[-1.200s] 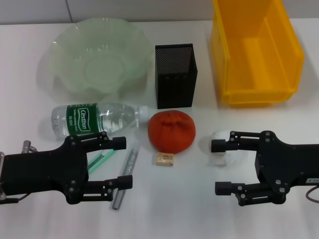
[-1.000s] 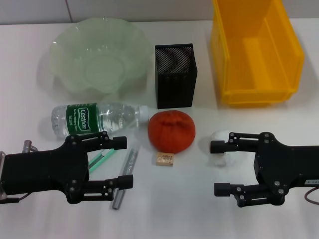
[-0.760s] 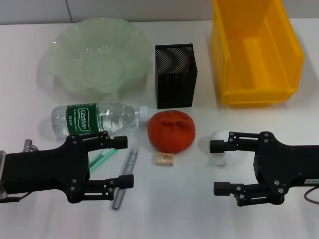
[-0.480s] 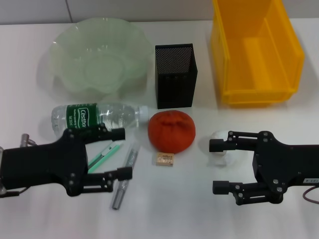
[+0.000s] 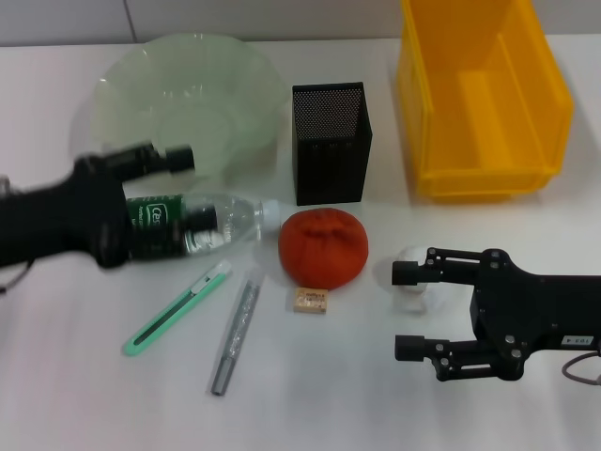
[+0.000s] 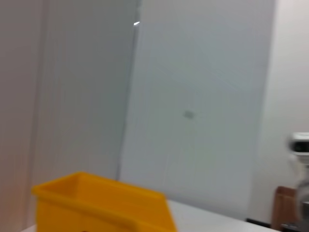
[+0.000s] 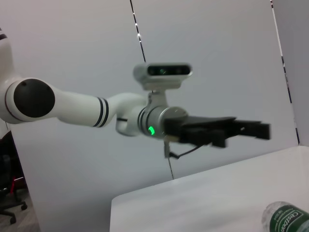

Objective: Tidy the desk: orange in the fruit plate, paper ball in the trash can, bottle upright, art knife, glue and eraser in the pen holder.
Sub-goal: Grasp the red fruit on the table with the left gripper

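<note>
Lying flat, one bottle (image 5: 202, 224), one orange (image 5: 323, 247)

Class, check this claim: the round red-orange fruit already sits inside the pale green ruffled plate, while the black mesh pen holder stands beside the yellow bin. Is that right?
Not quite. The head view shows the round red-orange fruit lying on the white desk in front of the black mesh pen holder, not in the pale green ruffled plate. The holder does stand beside the yellow bin.

My left gripper (image 5: 183, 188) is smeared with blur at the left of the head view and covers the label end of the bottle (image 5: 230, 221). My right gripper's (image 5: 406, 310) upper finger hides part of the paper ball (image 5: 413, 296). The top edge cuts the trash can (image 5: 484, 103). The eraser's (image 5: 310, 301) print is too small to read.
</note>
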